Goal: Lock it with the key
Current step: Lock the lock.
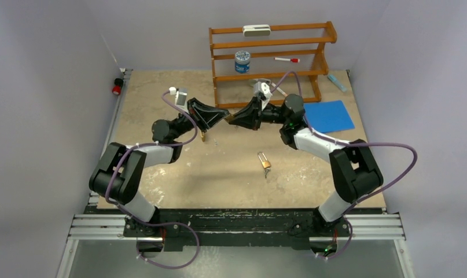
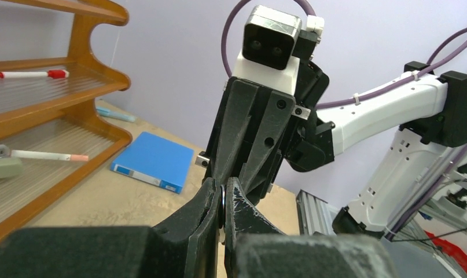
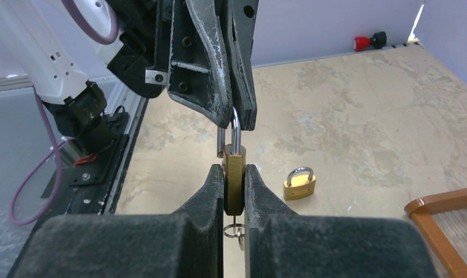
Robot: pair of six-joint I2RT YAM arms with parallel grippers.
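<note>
Two claws share one padlock (image 3: pixel 233 179): the right claw (image 3: pixel 234 174) pinches its brass body, the left claw (image 3: pixel 235 121) just above clamps the shackle (image 3: pixel 236 136), a key ring (image 3: pixel 234 231) hangs below the right tips, so likely best is turning the shackle until its free leg lines up with its hole, then pressing it down, body held firm.

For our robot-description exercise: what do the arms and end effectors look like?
The left arm and right arm have black joints, white links and looping purple cables. The left end effector and right end effector are black, tapered, whitish-scuffed two-finger claws.
</note>
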